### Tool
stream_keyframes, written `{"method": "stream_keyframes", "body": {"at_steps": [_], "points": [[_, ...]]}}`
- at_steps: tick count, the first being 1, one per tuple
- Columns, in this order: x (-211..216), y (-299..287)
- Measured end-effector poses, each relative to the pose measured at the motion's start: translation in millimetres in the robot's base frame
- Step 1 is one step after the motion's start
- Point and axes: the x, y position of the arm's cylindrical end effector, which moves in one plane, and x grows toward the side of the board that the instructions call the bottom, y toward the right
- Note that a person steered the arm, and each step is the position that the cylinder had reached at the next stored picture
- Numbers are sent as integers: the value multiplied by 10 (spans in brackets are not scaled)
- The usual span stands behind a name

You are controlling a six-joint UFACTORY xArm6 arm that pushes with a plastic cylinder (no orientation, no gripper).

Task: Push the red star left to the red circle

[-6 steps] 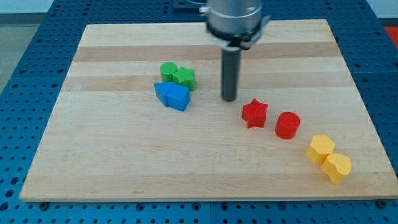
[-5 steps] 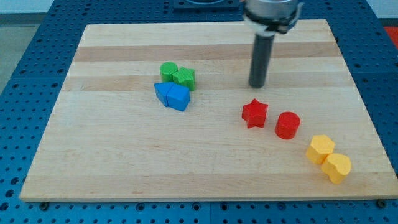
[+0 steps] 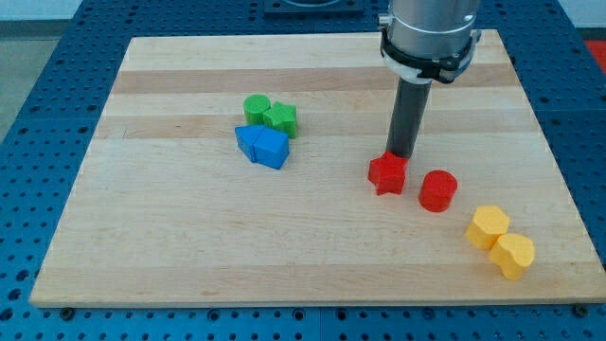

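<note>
1. My tip (image 3: 399,154) touches the top-right edge of the red star (image 3: 387,174) (rod tool, no jaws, holding nothing).
2. Red star sits right of table (image 3: 189,256) centre; red circle (image 3: 437,190) lies just beside it, toward the right edge.
3. Green and blue blocks close together, yellow blocks well apart from them.

The arm's upper body is cut off by the view's top edge. My tip (image 3: 399,155) meets the red star (image 3: 387,174) at its upper right, and whether they touch cannot be told. The two blue blocks (image 3: 262,146) press together, their shapes unclear.
</note>
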Motion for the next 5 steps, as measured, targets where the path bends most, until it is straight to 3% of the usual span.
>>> {"method": "stream_keyframes", "body": {"at_steps": [2, 5], "points": [[426, 0], [288, -85]]}}
